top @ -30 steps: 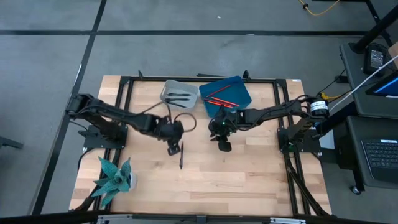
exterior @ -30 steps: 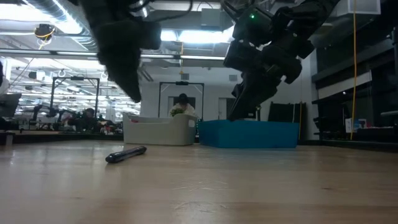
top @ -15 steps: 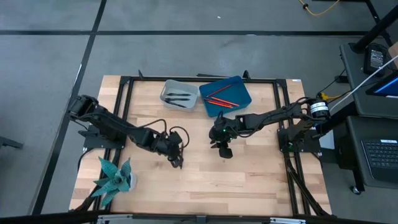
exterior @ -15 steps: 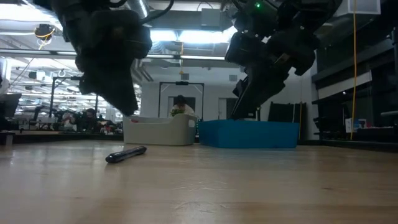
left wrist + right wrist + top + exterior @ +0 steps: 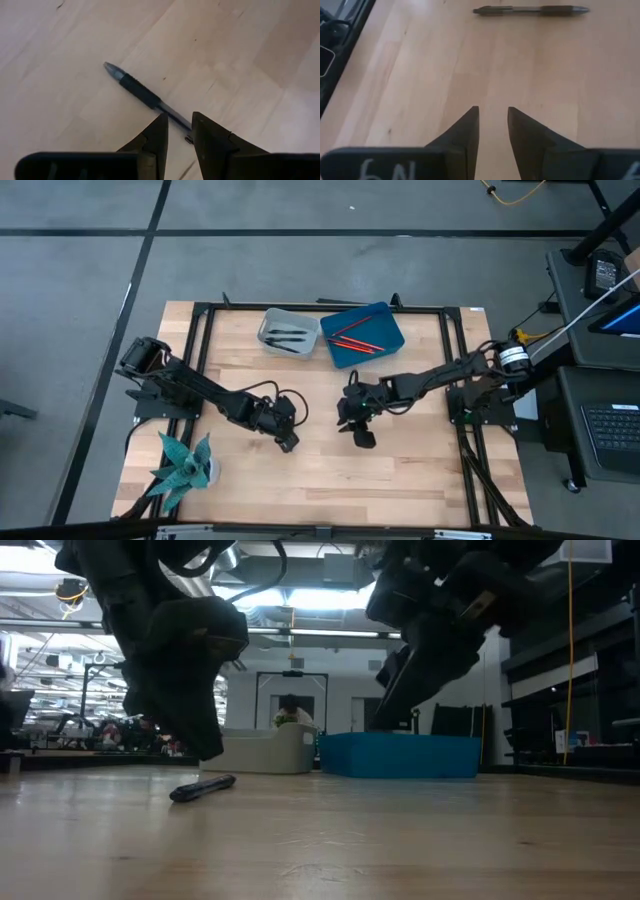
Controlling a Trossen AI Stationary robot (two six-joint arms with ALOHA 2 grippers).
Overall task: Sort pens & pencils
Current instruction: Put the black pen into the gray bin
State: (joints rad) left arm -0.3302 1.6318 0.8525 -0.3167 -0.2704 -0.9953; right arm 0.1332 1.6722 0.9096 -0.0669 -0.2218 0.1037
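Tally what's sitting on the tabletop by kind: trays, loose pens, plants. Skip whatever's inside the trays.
Trays: 2 (grey tray, blue tray)
Loose pen: 1
Plant: 1
Total: 4

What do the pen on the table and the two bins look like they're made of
The pen looks like plastic: a matte dark grip and a greyish tip. The grey bin and blue bin look like moulded plastic, with smooth uniform walls. The table is pale wood, with visible grain and plank joints.
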